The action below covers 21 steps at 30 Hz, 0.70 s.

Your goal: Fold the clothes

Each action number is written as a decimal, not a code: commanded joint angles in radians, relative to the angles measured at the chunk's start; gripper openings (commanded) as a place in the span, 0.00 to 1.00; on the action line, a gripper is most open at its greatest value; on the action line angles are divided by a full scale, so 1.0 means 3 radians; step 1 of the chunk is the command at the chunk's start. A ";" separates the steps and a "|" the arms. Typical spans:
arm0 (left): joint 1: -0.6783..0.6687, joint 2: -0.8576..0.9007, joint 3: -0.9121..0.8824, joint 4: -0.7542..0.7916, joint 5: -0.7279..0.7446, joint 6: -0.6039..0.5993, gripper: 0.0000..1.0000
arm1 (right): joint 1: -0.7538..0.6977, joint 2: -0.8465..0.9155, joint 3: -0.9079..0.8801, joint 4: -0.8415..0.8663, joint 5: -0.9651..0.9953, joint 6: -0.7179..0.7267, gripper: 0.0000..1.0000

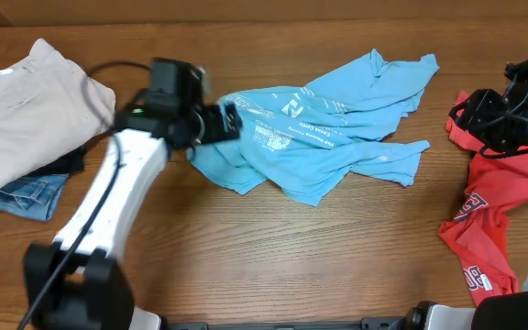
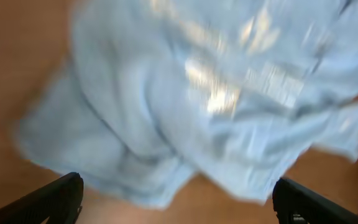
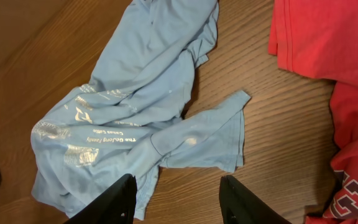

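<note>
A crumpled light blue T-shirt (image 1: 324,128) with white print lies in the middle of the wooden table. It also shows blurred in the left wrist view (image 2: 210,99) and sharp in the right wrist view (image 3: 135,106). My left gripper (image 1: 223,124) is at the shirt's left edge; its fingers (image 2: 179,202) are spread wide and empty above the cloth. My right gripper (image 1: 470,115) is at the far right over a red T-shirt (image 1: 489,220); its fingers (image 3: 178,202) are open and empty above bare wood.
A folded stack sits at the far left: a beige garment (image 1: 30,105) on top of dark cloth and blue jeans (image 1: 16,192). The red shirt (image 3: 328,37) fills the right side of the right wrist view.
</note>
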 commanded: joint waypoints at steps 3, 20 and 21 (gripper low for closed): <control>-0.0543 0.0484 -0.0051 -0.0131 0.0239 -0.0417 1.00 | 0.0001 -0.0041 0.0065 0.0006 0.0062 -0.0027 0.47; -0.0661 0.0717 -0.0050 -0.0474 -0.0370 -0.1048 1.00 | 0.0001 -0.0039 -0.0004 0.0078 0.0099 -0.0025 0.47; -0.0661 0.0674 -0.0050 -0.0516 -0.0453 -0.1048 1.00 | 0.0001 -0.0037 -0.0009 0.0081 0.0099 -0.0025 0.47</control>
